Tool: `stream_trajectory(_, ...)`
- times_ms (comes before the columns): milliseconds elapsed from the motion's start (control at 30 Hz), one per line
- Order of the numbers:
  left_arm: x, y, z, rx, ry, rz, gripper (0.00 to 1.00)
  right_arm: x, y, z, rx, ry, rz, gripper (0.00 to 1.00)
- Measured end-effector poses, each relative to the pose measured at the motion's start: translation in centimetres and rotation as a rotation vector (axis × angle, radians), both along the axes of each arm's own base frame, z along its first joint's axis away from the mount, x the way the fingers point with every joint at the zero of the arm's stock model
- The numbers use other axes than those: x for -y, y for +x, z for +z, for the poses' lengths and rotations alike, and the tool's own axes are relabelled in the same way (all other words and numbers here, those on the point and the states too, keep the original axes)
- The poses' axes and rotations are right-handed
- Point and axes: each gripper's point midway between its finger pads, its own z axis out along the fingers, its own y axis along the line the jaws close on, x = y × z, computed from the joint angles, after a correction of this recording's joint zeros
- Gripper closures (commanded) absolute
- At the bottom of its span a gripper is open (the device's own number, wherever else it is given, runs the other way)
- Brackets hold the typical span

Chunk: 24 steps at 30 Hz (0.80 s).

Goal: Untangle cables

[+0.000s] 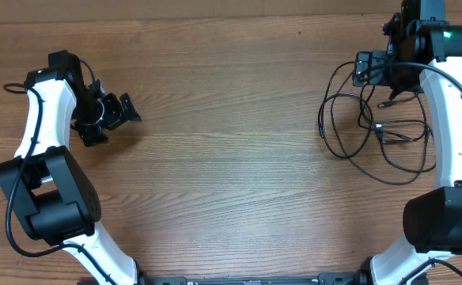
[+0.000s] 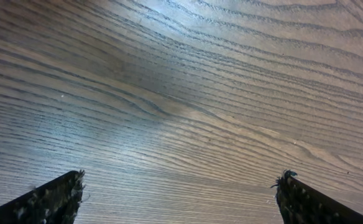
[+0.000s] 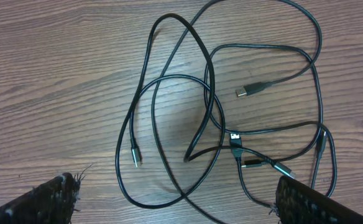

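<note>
Cables (image 3: 231, 138): tangled heap, right side of table (image 1: 231, 158), under right gripper (image 3: 178, 182). Both grippers: jaws wide, empty; left gripper (image 2: 181, 177) well apart from heap. Step: approach, no strand picked. Next: pinch one plug end (image 3: 250, 90), draw free.

You face a robotics lab bench: a left arm (image 1: 35, 127) and a right arm (image 1: 451, 127), white and black, rise from one edge of a wood-grain table (image 1: 231, 119) bearing loose black cables (image 3: 254, 88).
</note>
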Motion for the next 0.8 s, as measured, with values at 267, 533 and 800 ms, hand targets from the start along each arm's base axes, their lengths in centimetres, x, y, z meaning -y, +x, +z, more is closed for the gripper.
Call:
stream_trajectory(267,-0.1,0.2,3.2,0.084,0.023,0.000,0.00,0.0,0.0,0.0,0.000,0.000,0.001,0.00)
stream_trajectory(533,0.3,-1.4,14.9,0.396,0.113,0.001,0.01,-0.1,0.0,0.0,0.000,0.002,0.001,0.00)
stream_trajectory(800,0.9,-3.6,20.7,0.558,0.158,0.001,0.00,-0.1,0.0,0.0,0.001,0.002,0.001,0.00)
